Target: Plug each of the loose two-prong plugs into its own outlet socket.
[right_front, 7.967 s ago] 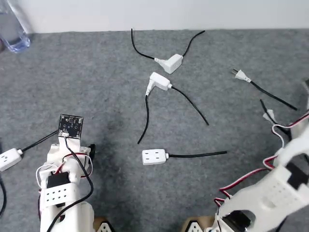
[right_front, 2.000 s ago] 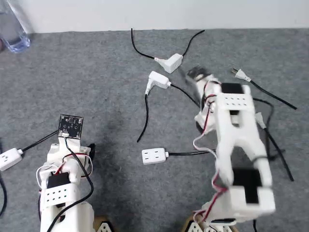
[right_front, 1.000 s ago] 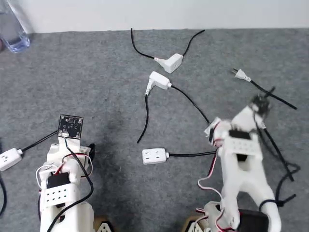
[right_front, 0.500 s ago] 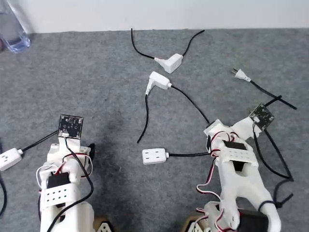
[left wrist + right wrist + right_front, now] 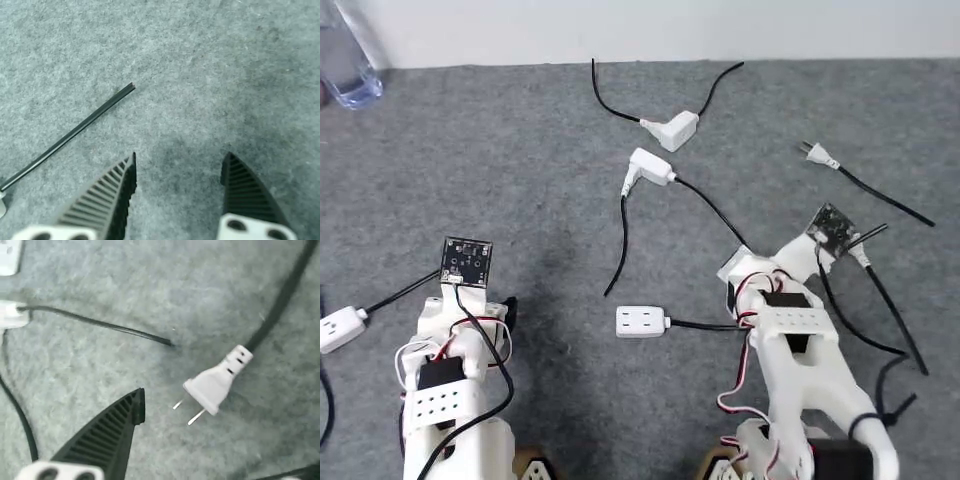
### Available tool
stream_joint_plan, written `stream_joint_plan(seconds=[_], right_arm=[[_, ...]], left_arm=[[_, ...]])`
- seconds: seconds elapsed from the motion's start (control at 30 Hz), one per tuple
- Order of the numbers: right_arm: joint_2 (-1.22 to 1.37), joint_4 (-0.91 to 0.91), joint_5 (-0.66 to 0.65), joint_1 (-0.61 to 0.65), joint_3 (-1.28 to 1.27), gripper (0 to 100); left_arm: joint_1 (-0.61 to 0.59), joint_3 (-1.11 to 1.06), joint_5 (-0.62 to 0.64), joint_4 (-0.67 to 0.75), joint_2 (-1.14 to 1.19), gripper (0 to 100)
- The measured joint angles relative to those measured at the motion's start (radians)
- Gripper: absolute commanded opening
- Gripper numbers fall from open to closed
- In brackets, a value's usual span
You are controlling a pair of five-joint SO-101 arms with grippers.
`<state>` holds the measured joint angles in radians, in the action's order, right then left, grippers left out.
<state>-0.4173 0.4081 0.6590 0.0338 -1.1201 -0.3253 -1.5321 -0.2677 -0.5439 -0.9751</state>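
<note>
When planning the next pick, start nearest the bases. Note the left gripper (image 5: pixel 180 159): spread, pinching nothing, over bare carpet (image 5: pixel 240 75) beside the cable end (image 5: pixel 131 87) of the left-edge outlet socket (image 5: pixel 340 328), and well apart from the three-way outlet socket (image 5: pixel 642 321). Expect either socket, loose and unheld, to slide or swivel under insertion force.

Note the right gripper (image 5: pixel 838 238): spread too, empty, one ribbed finger (image 5: pixel 107 437) near the two-prong plug (image 5: pixel 216 386). Expect a skewed pinch there: plug flat on the carpet, prongs aimed toward that finger, hence probably tilted at the slots. Watch the black cables (image 5: pixel 895 318) beside the right arm and the socket cord (image 5: pixel 700 324) passing under it: likely to snag and drag.

Farther out, the nearer white junction (image 5: pixel 653 168) and the farther white junction (image 5: pixel 675 130), seemingly mated already. Off to the side, a second loose plug (image 5: pixel 817 153), not yet placed.
</note>
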Motion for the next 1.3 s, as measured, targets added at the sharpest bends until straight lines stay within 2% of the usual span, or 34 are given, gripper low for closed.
stream_joint_plan(seconds=[0.1, 0.3, 0.37, 0.5, 0.63, 0.8, 0.9, 1.0, 1.1, 1.3], right_arm=[[-0.077, 0.153, -0.153, 0.002, 0.075, 53.7], [-0.258, 0.655, -0.594, 0.002, 0.327, 53.7], [-0.299, 0.790, -0.644, -0.020, 0.370, 53.7], [-0.333, 0.885, -0.600, -0.068, 0.390, 53.7], [-0.347, 0.898, -0.433, -0.146, 0.390, 53.7], [-0.347, 0.899, -0.164, -0.287, 0.390, 53.7], [-0.348, 0.899, -0.146, -0.304, 0.390, 53.7], [-0.348, 0.899, -0.264, -0.313, 0.390, 53.7], [-0.348, 0.890, -0.454, -0.313, 0.384, 53.7], [-0.348, 0.884, -1.059, -0.269, 0.348, 53.7]], left_arm=[[0.000, 0.000, 0.000, 0.000, 0.000, 26], [0.000, 0.000, 0.000, 0.000, 0.000, 26], [0.000, 0.000, 0.000, 0.000, 0.000, 26], [0.000, 0.000, 0.000, 0.000, 0.000, 26], [0.000, 0.000, 0.000, 0.000, 0.000, 26], [0.000, 0.000, 0.000, 0.000, 0.000, 26], [0.000, 0.000, 0.000, 0.000, 0.000, 26], [0.000, 0.000, 0.000, 0.000, 0.000, 26], [0.000, 0.000, 0.000, 0.000, 0.000, 26], [0.000, 0.000, 0.000, 0.000, 0.000, 26]])
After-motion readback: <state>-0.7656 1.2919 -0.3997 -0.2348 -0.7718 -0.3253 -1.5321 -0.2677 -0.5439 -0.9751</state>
